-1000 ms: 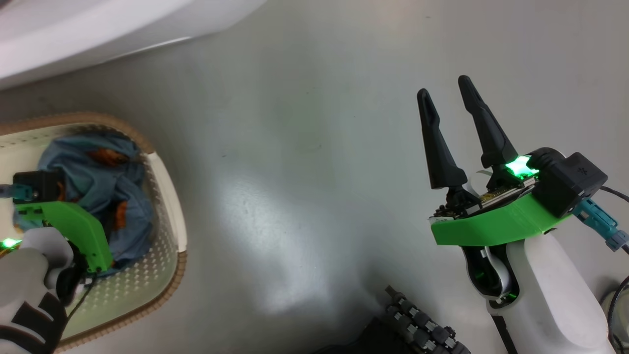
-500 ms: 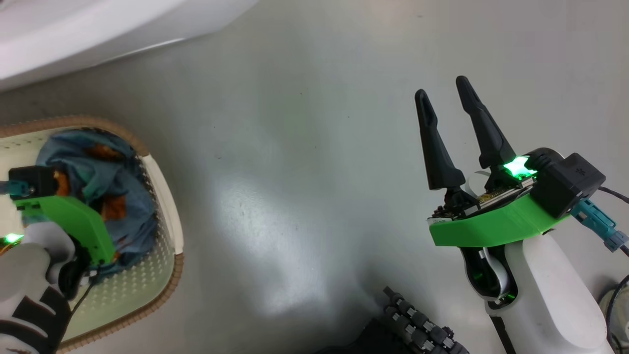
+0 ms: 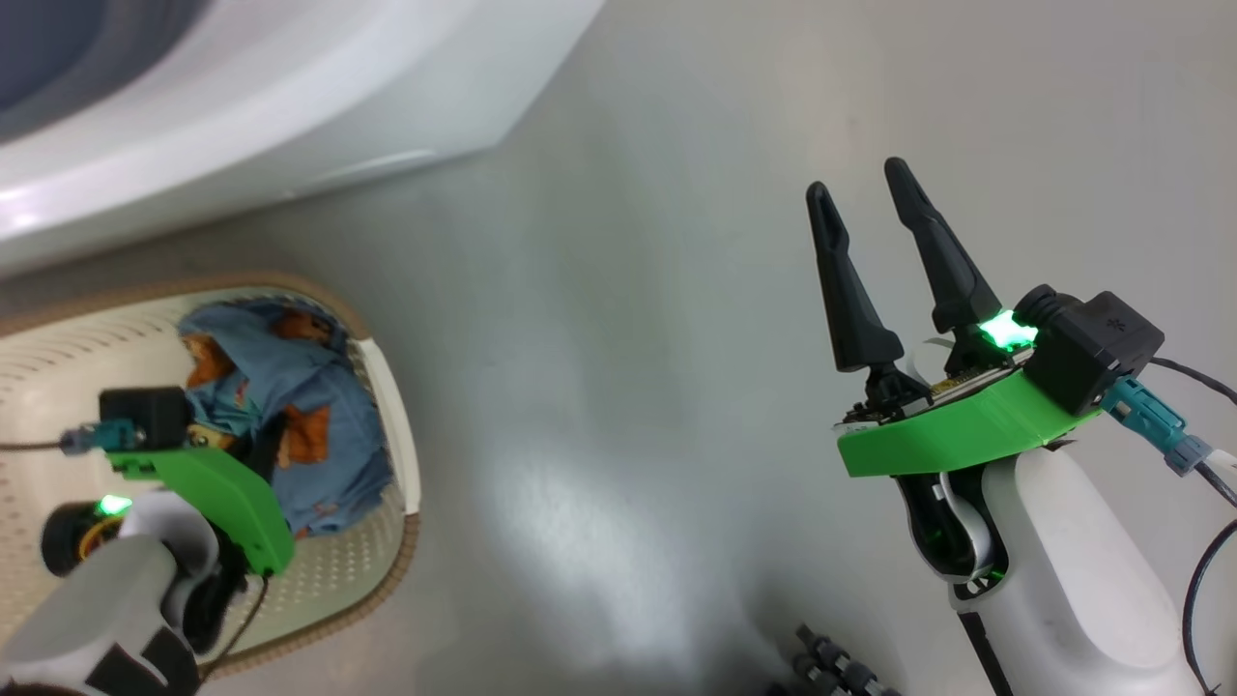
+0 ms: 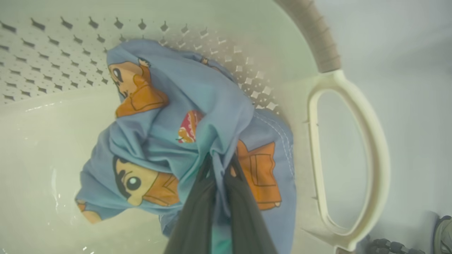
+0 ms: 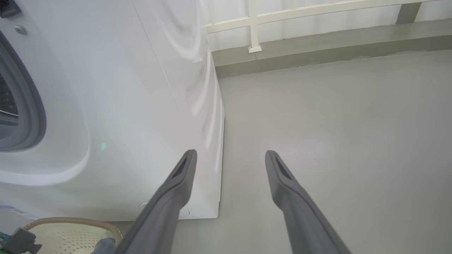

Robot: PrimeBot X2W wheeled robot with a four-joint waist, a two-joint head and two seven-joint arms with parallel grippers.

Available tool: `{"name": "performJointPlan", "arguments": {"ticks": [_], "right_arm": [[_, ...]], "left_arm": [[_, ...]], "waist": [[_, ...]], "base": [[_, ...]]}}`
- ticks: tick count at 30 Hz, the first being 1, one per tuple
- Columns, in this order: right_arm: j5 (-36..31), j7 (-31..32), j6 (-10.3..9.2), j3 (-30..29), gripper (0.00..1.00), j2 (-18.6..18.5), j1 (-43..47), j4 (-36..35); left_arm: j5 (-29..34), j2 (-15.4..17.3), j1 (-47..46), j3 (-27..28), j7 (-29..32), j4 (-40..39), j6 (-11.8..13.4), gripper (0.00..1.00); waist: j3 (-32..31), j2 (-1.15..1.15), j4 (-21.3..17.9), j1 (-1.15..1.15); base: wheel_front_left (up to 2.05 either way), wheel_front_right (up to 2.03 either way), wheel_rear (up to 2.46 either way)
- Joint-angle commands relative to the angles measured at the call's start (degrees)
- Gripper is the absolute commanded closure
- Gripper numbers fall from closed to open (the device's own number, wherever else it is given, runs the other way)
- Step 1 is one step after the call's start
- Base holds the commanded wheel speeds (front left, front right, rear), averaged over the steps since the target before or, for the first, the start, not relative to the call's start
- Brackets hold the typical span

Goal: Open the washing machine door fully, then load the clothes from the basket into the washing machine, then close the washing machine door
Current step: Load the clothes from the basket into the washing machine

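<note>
Left wrist view: my left claw (image 4: 221,162) clamps a thin fold of the clothes (image 4: 176,106) at the basket's (image 4: 353,148) three o'clock, right claw (image 3: 855,184) apart; lifting may slip it.

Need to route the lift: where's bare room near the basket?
Bare floor runs between the basket and the right claw, in front of the washer. Inside the basket, the bottom away from the handle is bare. Crowded by the handle: the clothes bunch there, pinched in the left claw.
</note>
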Motion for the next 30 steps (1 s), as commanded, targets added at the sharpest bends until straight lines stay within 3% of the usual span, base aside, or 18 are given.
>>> {"name": "performJointPlan", "arguments": {"ticks": [1,9,20,30], "right_arm": [[-0.39,-0.45,0.26,0.48,0.00,-0.36,1.29,-0.39],[-1.84,-0.45,0.26,-1.00,0.00,-0.36,3.10,2.66],[-3.07,-0.45,0.26,-2.07,0.00,-0.36,6.13,6.04],[-3.55,-0.45,0.26,-3.43,0.00,-0.88,9.73,8.37]], "left_arm": [[-0.86,1.84,2.31,0.50,-1.79,-1.56,0.03,1.00],[-4.98,1.79,6.82,-0.86,-7.36,-5.72,0.03,1.00],[-6.75,0.62,12.06,-0.19,-10.33,-9.28,0.03,1.00],[-0.14,-1.36,18.69,13.61,-10.50,-16.27,0.14,1.00]], "waist": [[-5.29,0.00,2.68,0.00],[-14.80,0.00,5.51,0.00],[-26.20,0.00,9.06,0.00],[-34.86,0.00,13.17,0.00]], "base": [[0.00,0.00,0.00],[0.00,0.00,0.00],[0.00,0.00,0.00],[0.00,0.00,0.00]]}}
